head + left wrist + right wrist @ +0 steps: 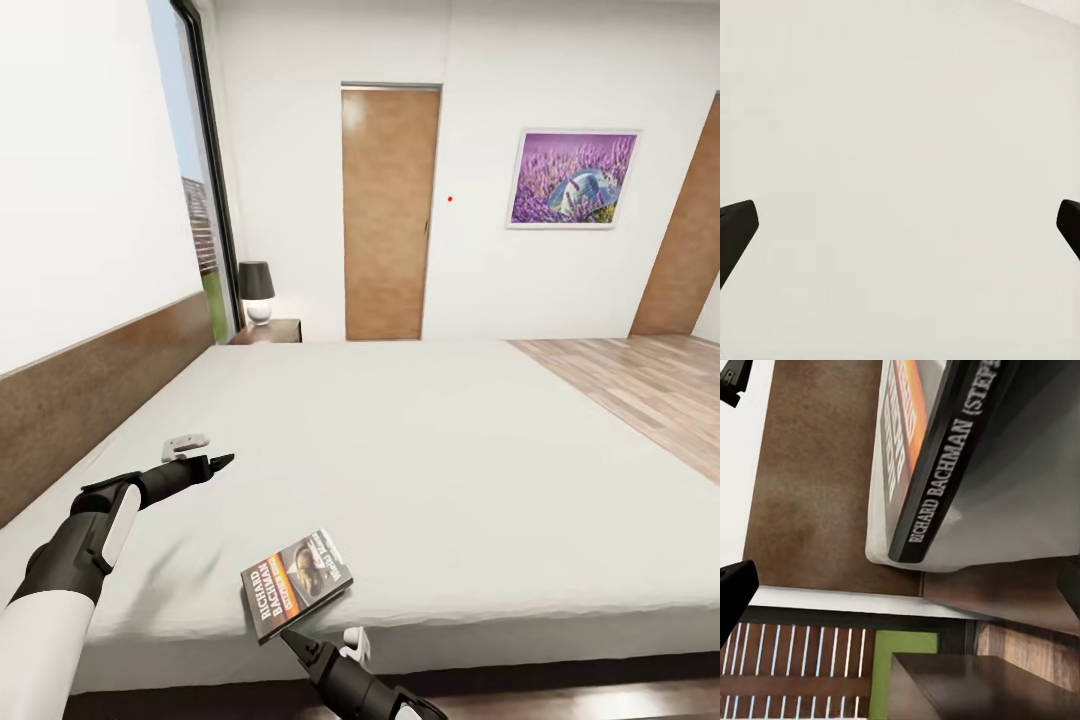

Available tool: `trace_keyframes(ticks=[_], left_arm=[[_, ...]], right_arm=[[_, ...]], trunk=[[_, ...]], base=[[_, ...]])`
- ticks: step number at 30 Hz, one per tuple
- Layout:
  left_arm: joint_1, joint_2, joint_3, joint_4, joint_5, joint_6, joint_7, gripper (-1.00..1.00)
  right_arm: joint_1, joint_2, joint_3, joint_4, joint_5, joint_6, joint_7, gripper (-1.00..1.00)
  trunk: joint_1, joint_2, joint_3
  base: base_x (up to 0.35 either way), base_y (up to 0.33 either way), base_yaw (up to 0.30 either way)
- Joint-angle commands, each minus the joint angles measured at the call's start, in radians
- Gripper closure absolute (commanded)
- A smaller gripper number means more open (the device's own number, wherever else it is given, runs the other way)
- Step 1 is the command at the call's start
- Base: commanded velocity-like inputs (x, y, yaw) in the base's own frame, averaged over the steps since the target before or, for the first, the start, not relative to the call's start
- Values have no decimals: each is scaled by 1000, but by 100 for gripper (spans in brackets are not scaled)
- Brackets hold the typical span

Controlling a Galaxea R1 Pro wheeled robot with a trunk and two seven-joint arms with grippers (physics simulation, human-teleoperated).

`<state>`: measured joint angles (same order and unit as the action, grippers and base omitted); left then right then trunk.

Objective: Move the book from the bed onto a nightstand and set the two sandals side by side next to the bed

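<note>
Book [297,584]: thin paperback, dark cover with orange band and white lettering, lying flat, cover up, at the near edge of the bed [420,450], a corner reaching the mattress lip, so a grip from the side looks feasible. Right wrist view shows its spine [945,465] edge-on at mattress level. Right gripper [297,642]: just below and in front of the book's near corner, fingertips aimed at it, seemingly not yet touching; jaws spread, nothing between them. Left gripper [215,463]: held over bare mattress, well apart from the book, fingers wide apart and empty. Nightstand [270,331]: beside the far end of the headboard, carrying a lamp [256,291]; likely destination
</note>
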<state>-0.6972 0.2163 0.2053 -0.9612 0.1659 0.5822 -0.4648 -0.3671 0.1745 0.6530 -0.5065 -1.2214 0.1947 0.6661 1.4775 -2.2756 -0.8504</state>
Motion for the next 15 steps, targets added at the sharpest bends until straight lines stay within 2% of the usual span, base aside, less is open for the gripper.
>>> trace_keyframes(ticks=[1, 15], left_arm=[[0, 0, 2, -1, 6, 8, -2, -100], [0, 0, 2, -1, 5, 6, -2, -100]], right_arm=[[-1, 0, 3, 1, -10, 7, 3, -100], [-1, 0, 3, -1, -10, 8, 3, -100]], trunk=[[0, 0, -1], [0, 0, -4]], base=[[0, 0, 13], [0, 0, 18]])
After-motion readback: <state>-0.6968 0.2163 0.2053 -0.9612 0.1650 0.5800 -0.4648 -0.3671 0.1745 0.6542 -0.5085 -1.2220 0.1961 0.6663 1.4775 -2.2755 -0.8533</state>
